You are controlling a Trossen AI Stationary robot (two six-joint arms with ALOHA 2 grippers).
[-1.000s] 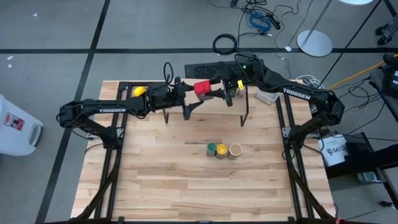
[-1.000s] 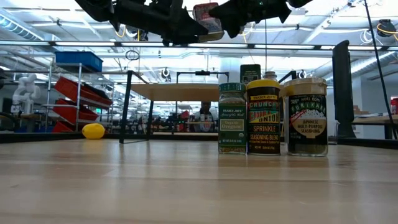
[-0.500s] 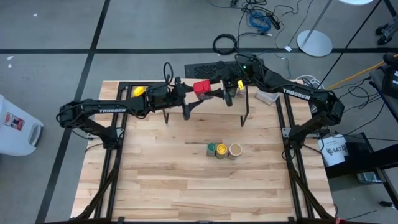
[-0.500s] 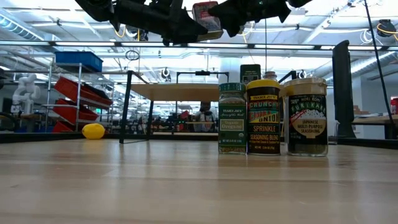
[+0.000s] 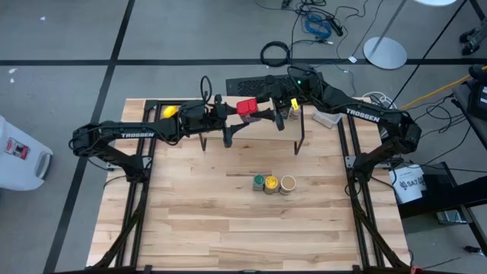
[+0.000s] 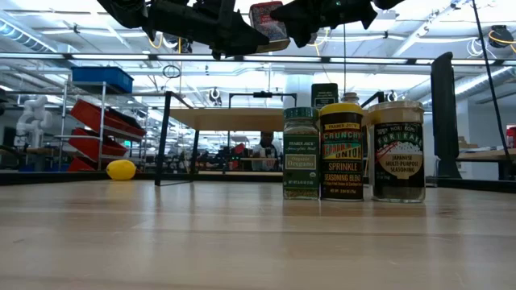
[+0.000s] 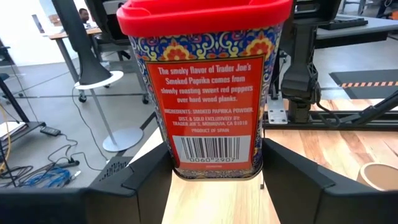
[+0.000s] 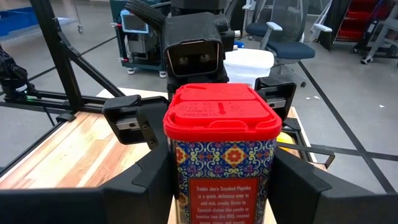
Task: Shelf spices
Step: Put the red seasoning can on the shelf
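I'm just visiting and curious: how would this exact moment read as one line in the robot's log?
stage: handover above shelf | red tin: held by both | left gripper: shut on tin | right gripper: shut on tin | three jars: on table

The red paprika tin [image 7: 205, 93] reads "Trader Joe's Smoked Paprika", barcode 0060 2907. The yellow-lidded jar [image 6: 342, 149] reads "Sprinkle Seasoning Blend". Both arms [image 5: 125, 135] carry "TROSSEN".

I count one red tin [image 5: 246, 106], three jars [image 6: 351, 151] in a row on the table, two more containers [image 5: 294, 107] on one shelf [image 5: 262, 131], one yellow ball [image 6: 121, 169], two arms.
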